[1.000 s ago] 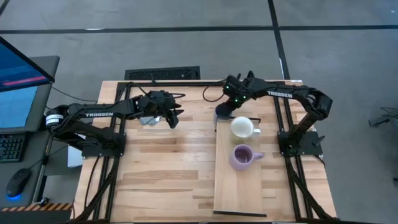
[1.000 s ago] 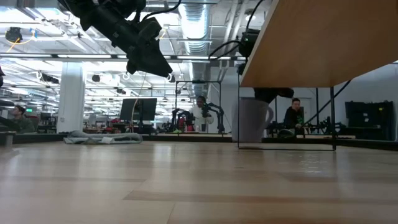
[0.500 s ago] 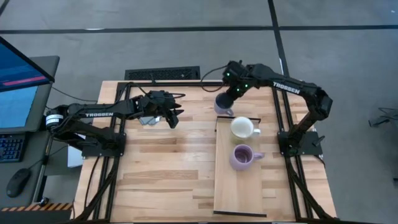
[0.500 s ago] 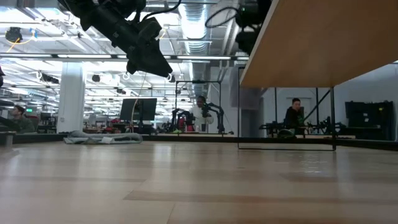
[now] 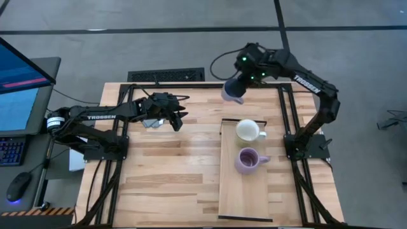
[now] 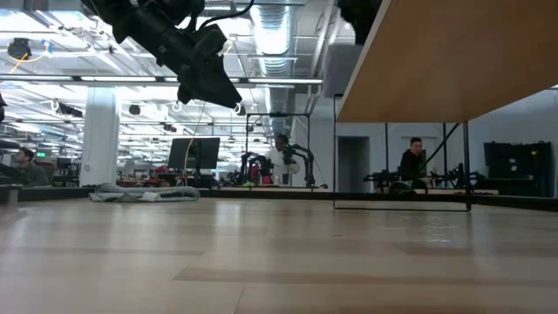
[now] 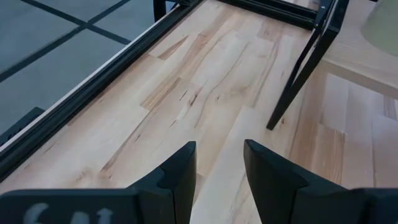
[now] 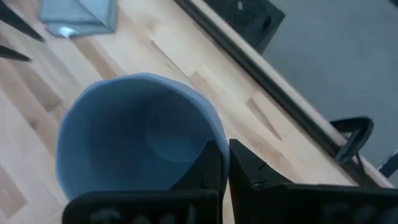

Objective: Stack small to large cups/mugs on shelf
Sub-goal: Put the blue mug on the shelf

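We look down past our right pincer [image 8: 224, 163] into the slate blue mug [image 8: 134, 134], whose round open mouth fills much of the view and whose inside looks bare. Our two dark fingers [image 8: 247, 167] stand close together, pinching the mug's rim on one side, one finger inside the wall and the other outside it. Beneath the mug lies the pale slatted wooden worktop [image 8: 186, 71], with a dark frame rail [image 8: 261, 71] running along its edge and grey floor [image 8: 336, 50] beyond. A folded grey cloth [image 8: 79, 14] rests on the worktop, well apart from the mug.
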Action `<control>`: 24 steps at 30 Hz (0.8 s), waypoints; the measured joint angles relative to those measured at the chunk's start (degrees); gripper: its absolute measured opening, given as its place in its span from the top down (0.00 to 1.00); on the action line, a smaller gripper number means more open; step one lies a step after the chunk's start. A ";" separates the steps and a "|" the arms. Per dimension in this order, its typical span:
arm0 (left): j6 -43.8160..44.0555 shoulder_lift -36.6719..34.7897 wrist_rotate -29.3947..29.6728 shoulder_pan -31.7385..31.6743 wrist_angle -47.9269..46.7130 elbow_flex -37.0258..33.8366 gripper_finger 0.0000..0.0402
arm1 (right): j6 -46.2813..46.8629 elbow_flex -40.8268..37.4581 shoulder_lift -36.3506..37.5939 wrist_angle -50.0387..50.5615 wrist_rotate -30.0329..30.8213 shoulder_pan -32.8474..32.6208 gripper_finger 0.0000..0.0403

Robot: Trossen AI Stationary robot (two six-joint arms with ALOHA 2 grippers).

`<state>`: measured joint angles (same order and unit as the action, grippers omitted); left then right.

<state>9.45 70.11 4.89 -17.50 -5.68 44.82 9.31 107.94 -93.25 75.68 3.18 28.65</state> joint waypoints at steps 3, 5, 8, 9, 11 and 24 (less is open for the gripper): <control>0.01 0.00 -0.01 -0.01 0.00 0.00 0.69 | -0.33 4.00 0.00 2.30 0.07 -1.10 0.95; 0.41 0.00 0.00 0.00 0.01 0.00 0.69 | -0.39 6.58 0.00 4.97 0.03 -2.41 0.95; 1.17 0.00 -0.02 0.00 0.01 0.00 0.69 | -0.79 10.39 0.00 8.40 -0.11 -4.98 0.95; 1.35 0.01 -0.01 0.07 0.00 0.00 0.69 | -0.80 11.51 0.00 9.77 -0.11 -6.01 0.95; 1.88 0.00 -0.01 0.13 0.05 0.00 0.69 | -0.80 13.62 0.00 12.44 -0.09 -8.36 0.95; 7.45 0.28 0.33 0.15 0.18 0.02 0.69 | 0.77 23.24 0.04 14.34 -1.95 -26.85 0.95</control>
<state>16.91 70.39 5.21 -17.34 -5.49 44.84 10.08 131.18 -93.21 90.02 1.23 1.80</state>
